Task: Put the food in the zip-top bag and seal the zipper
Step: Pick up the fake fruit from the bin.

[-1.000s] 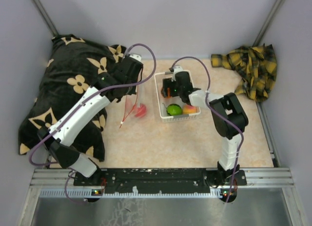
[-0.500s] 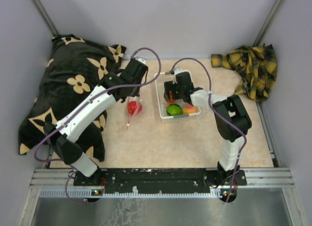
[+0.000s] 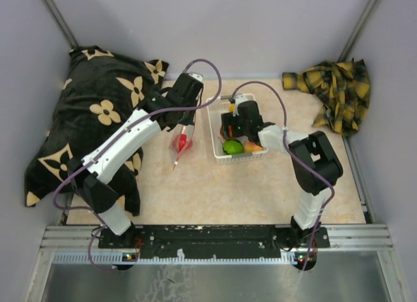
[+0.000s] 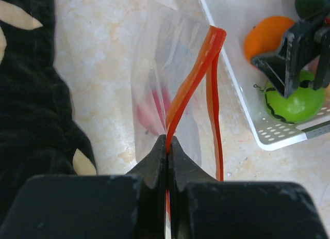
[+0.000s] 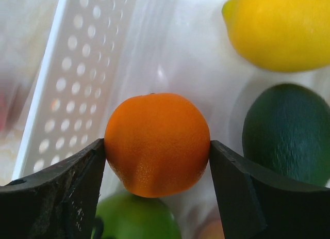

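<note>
The white perforated plastic basket held five toy fruits, the right claw pinching the round orange, while the clear plastic bag held one red apple, the left claw clamped on its red-orange zipper.

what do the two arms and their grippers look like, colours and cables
Both the left arm and right arm have white link shells with black joints, and a purple cable loops alongside each. The left gripper and right gripper are matte black, with blocky wedge-shaped fingers and flat inner faces.
</note>
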Motion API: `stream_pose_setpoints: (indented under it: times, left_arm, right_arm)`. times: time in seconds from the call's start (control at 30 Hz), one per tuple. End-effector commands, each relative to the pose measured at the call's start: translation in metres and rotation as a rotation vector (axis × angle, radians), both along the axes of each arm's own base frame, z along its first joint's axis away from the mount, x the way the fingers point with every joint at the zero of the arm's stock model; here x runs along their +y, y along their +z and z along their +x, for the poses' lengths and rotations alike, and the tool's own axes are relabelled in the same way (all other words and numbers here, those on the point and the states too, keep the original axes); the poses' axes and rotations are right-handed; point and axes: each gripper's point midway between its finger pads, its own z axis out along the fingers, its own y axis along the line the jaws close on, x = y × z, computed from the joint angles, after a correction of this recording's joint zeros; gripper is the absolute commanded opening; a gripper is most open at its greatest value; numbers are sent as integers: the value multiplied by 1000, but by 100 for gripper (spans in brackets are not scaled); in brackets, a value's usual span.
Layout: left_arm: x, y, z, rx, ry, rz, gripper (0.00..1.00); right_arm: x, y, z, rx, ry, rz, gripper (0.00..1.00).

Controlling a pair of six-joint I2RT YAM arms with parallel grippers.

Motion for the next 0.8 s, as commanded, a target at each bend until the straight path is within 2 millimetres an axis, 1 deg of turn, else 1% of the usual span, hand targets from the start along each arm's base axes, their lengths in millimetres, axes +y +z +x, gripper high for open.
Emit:
stream_pose_setpoints:
  times: [0.0,0.03,0.07,0.17,0.2,0.3,0.4,0.63,0.7,0.77]
  left_arm:
    - [-6,22,1,-45,-23,-55,0]
    - [-5,21,1,-44,-20,-48,0]
    - [-4,19,2,-43,-15,-43,0]
    - [-1,18,4,-49,5,-47,0]
    - [1,18,5,-53,11,-52,0]
    - [6,19,7,-55,17,-77,0]
    - [5,23,8,-52,9,-118,0]
    - [-7,25,5,-27,-47,-238,0]
    - [-8,24,5,-23,-47,-244,0]
    - [-9,22,5,-16,-48,-246,0]
  right_arm:
    - [-1,60,-7,-142,34,80,57]
    - [-2,67,-13,-160,43,96,57]
    - [-2,80,-18,-191,52,119,56]
    - [-1,105,-33,-250,86,174,54]
    - [0,118,-40,-278,99,200,54]
    - [1,142,-56,-344,137,267,53]
    - [4,160,-71,-392,177,320,53]
    - [19,206,-106,-517,284,450,52]
    - [21,214,-112,-544,295,480,52]
    - [21,218,-116,-558,297,499,52]
